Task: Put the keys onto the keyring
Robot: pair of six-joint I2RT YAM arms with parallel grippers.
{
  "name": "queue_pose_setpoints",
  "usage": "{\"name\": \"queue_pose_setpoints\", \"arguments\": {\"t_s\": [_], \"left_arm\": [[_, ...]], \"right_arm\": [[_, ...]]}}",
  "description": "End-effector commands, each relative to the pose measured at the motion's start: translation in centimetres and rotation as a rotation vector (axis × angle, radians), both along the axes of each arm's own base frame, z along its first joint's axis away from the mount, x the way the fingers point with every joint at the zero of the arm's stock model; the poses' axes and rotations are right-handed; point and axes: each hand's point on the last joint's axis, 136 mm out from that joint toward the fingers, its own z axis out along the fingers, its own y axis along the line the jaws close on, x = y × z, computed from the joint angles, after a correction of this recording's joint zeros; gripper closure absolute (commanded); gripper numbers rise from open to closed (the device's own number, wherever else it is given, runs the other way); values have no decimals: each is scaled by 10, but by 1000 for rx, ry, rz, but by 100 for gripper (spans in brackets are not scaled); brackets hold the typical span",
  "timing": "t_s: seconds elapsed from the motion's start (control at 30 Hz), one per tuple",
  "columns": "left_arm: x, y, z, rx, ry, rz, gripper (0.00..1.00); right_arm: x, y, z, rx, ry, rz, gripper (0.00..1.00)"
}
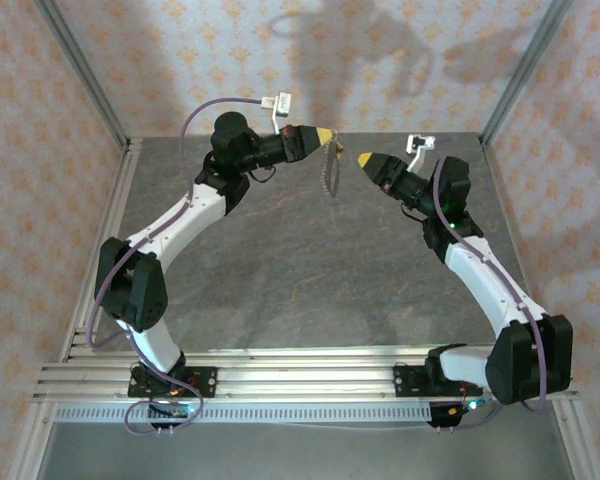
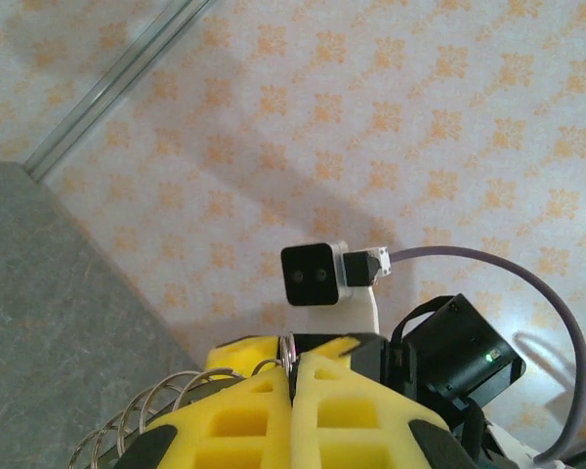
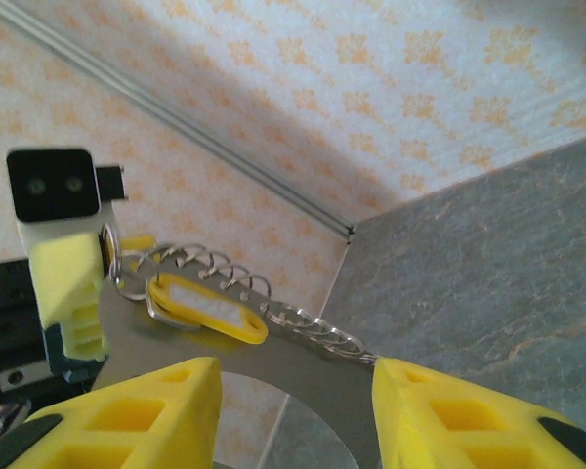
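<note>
- grey counter point(image 1: 310, 290) lies under both raised arms.
- right pincer point(image 1: 364, 159), on the right, stands partly open with nothing between its fingers and points left toward the keyring.
- keyring point(image 1: 330, 172), a springy wire loop, dangles in the air between the two pincers over the far counter; a yellow key point(image 3: 210, 311) hangs near its top end.
- left pincer point(image 1: 324, 134), farthest back, is closed tight on the keyring's top.

My top camera sits high behind both arm bases point(image 1: 170, 380), looking down and forward over the whole table point(image 1: 310, 290). My 2 wrist cameras ride close behind their own yellow fingers point(image 3: 146, 410), angled up at the wallpaper point(image 2: 420, 117). They face each other and share the keyring point(image 3: 234, 278).
</note>
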Motion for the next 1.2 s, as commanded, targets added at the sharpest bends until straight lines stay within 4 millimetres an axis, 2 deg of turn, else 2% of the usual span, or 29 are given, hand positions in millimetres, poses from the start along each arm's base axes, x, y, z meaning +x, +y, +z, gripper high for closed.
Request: {"name": "queue_pose_setpoints", "arguments": {"t_s": [0.0,0.2,0.57,0.73,0.83,0.97,1.07,1.17], "left_arm": [[-16,4,38,-61,-92,-1,100],[-19,1,43,-72,-94,-13,100],[-22,-3,48,-90,-89,-28,100],[-23,-3,49,-99,-87,-32,100],[-23,-3,49,-100,-83,-31,100],[-21,-2,49,-108,-78,-26,100],[-20,-2,49,-114,-75,-23,100],[-19,0,51,-119,-75,-12,100]], "right_arm": [[-5,8,24,-57,-100,8,55],[-12,21,30,-83,-135,43,54],[-7,40,44,-97,-169,78,54],[-4,46,42,-108,-167,93,56],[-4,47,41,-112,-166,95,65],[-10,47,42,-112,-173,113,88],[-15,49,41,-113,-174,133,100],[-20,49,39,-119,-168,145,100]]}}
